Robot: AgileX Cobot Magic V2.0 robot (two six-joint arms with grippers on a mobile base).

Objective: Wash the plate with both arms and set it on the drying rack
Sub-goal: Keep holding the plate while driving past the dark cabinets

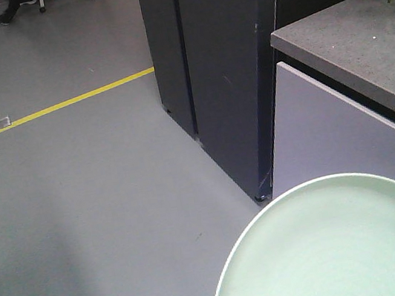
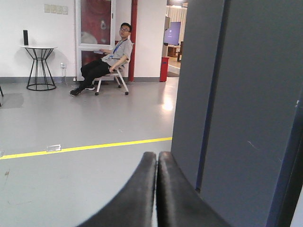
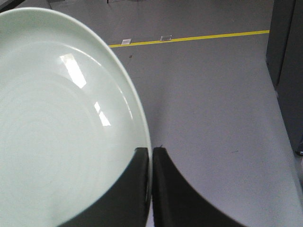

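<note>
The pale mint-green plate point(image 3: 57, 127) fills the left of the right wrist view, held up above the grey floor. My right gripper point(image 3: 151, 156) is shut on the plate's rim, one finger on its face and one behind. In the front view the plate point(image 1: 333, 246) shows at the bottom right, with a black bit of the gripper at its right edge. My left gripper point(image 2: 157, 161) is shut with nothing between its fingers, pointing level across the room beside a dark cabinet. The drying rack is out of view.
A tall dark cabinet point(image 1: 216, 77) stands ahead, next to a grey counter point(image 1: 362, 47) with a pale drawer front and a plant. A yellow line point(image 1: 56, 106) crosses the floor. A person sits on a chair point(image 2: 111, 61) far back, near a small round table point(image 2: 39, 66).
</note>
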